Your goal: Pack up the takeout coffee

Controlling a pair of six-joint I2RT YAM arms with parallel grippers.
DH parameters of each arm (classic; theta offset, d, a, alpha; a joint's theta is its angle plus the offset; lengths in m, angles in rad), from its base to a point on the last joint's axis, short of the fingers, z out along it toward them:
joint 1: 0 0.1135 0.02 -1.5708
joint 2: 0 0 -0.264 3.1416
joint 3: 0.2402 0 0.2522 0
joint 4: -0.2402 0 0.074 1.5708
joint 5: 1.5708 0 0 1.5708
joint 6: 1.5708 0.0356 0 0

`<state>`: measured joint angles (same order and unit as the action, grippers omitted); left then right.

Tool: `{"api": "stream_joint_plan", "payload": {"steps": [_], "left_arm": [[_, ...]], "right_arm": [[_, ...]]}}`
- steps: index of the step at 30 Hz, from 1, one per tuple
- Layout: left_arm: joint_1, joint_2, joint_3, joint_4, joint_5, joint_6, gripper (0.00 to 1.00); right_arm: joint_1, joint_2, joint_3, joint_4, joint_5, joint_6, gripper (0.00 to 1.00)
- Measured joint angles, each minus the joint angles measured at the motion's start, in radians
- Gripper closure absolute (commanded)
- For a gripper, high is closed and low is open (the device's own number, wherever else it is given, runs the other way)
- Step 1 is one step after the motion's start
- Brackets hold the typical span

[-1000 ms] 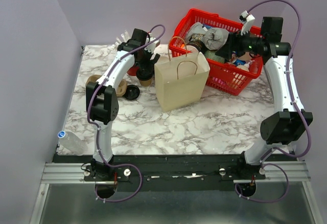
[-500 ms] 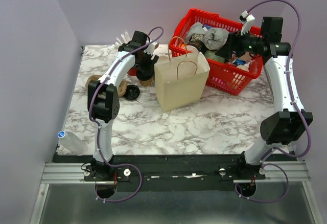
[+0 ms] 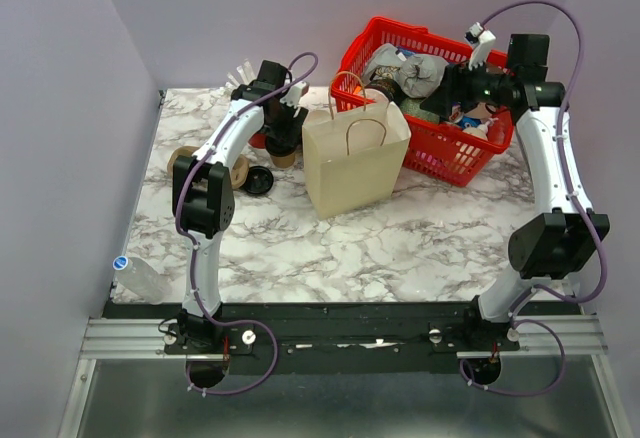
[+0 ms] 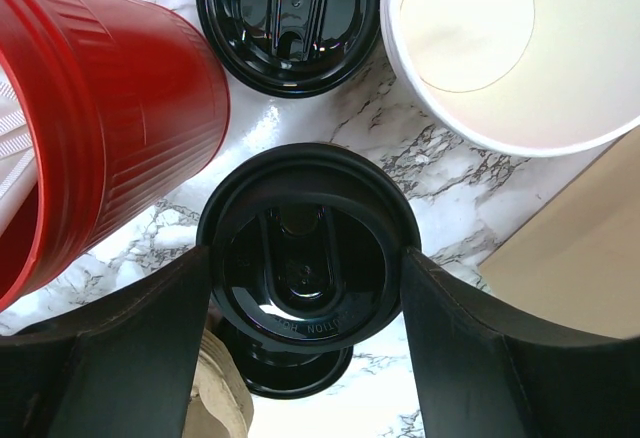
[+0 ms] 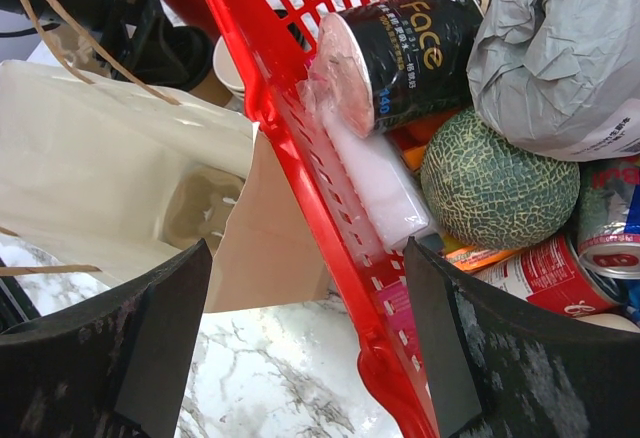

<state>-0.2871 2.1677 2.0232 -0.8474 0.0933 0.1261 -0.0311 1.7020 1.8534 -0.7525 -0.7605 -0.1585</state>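
Observation:
The takeout coffee cup (image 3: pixel 286 159), small and brown, stands left of the paper bag (image 3: pixel 355 163), right under my left gripper (image 3: pixel 283 136). In the left wrist view the left gripper (image 4: pixel 305 268) is closing on a black round lid (image 4: pixel 305 253), with a finger at each side of its rim. The lid hides the cup body there. My right gripper (image 3: pixel 452 88) hangs open and empty over the near wall of the red basket (image 5: pixel 300 108), beside the bag's open mouth (image 5: pixel 120 158).
A red cup (image 4: pixel 110 118) of white straws, a loose black lid (image 4: pixel 290 18) and an open cream cup (image 4: pixel 510 48) crowd round the left gripper. The basket (image 3: pixel 470 153) holds cans, a melon and wrapped goods. Nested cups (image 3: pixel 185 163) and a bottle (image 3: pixel 140 278) lie left.
The left gripper came down slightly, still over the brown cup. The right wrist moved a little. Nothing was let go or picked up.

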Motion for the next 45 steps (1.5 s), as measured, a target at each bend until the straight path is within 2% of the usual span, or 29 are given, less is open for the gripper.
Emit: {"api": "stream_joint_plan", "payload": {"steps": [8,12,16,17,24,28,35,38,42,43,45], "left_arm": [[0.002,0.000,0.000,0.000,0.003,0.001,0.41],[0.004,-0.003,-0.002,0.000,0.015,0.008,0.48],[0.005,-0.025,-0.020,-0.018,0.055,0.011,0.59],[0.005,-0.036,-0.026,-0.029,0.066,0.015,0.65],[0.004,-0.134,-0.058,-0.091,0.155,0.055,0.76],[0.005,-0.196,-0.109,-0.114,0.188,0.069,0.79],[0.005,-0.283,-0.195,-0.142,0.217,0.119,0.91],[0.005,-0.310,-0.233,-0.150,0.224,0.141,1.00],[0.005,-0.327,-0.257,-0.167,0.230,0.171,1.00],[0.005,-0.332,-0.262,-0.170,0.231,0.178,1.00],[0.005,-0.343,-0.271,-0.177,0.233,0.193,1.00]], "right_arm": [[0.005,0.006,0.001,0.000,0.001,-0.003,0.13],[0.011,0.025,0.032,-0.006,-0.015,-0.059,0.13],[0.018,0.073,0.104,-0.020,-0.085,-0.164,0.12],[0.025,0.093,0.135,-0.030,-0.109,-0.199,0.12],[0.125,0.260,0.323,-0.117,-0.212,-0.465,0.11],[0.182,0.309,0.321,-0.165,-0.236,-0.581,0.11],[0.245,0.313,0.275,-0.191,-0.236,-0.709,0.12],[0.251,0.313,0.261,-0.203,-0.236,-0.745,0.20],[0.253,0.313,0.255,-0.227,-0.236,-0.788,0.38],[0.253,0.313,0.255,-0.239,-0.236,-0.798,0.45],[0.253,0.312,0.255,-0.261,-0.236,-0.818,0.50]]}}
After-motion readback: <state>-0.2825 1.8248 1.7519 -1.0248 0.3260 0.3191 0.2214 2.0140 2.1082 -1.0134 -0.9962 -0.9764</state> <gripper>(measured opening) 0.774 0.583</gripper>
